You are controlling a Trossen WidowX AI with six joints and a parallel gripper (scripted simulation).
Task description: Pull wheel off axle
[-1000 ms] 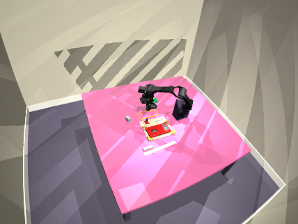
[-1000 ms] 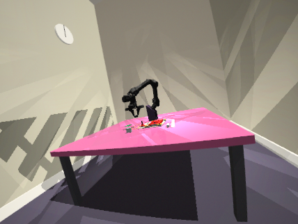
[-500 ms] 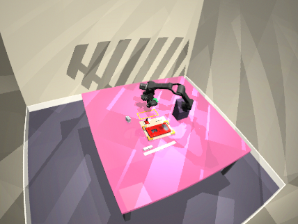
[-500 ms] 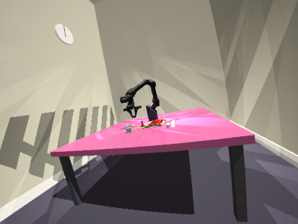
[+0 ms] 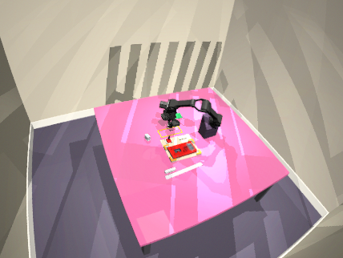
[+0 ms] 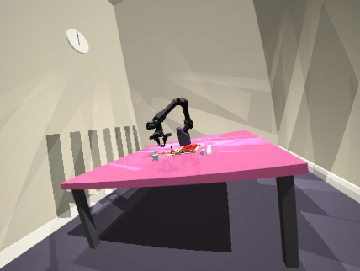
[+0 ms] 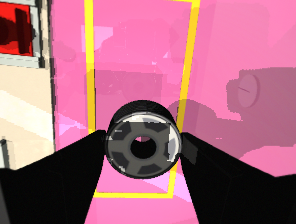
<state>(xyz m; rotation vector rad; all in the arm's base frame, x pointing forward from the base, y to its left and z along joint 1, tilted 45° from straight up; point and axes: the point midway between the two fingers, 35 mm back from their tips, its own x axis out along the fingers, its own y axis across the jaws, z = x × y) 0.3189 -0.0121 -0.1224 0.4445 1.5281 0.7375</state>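
Wheel [image 7: 119,156] clamped in the gripper [image 5: 172,125] [image 6: 162,143] [image 7: 143,138], above the yellow-outlined area [image 5: 159,134] [image 7: 91,65]

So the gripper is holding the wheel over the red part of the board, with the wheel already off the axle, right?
Not quite: the wrist view shows the gripper holding the wheel over the yellow-outlined area, not over the red part of the board. The wheel is indeed already off the axle.
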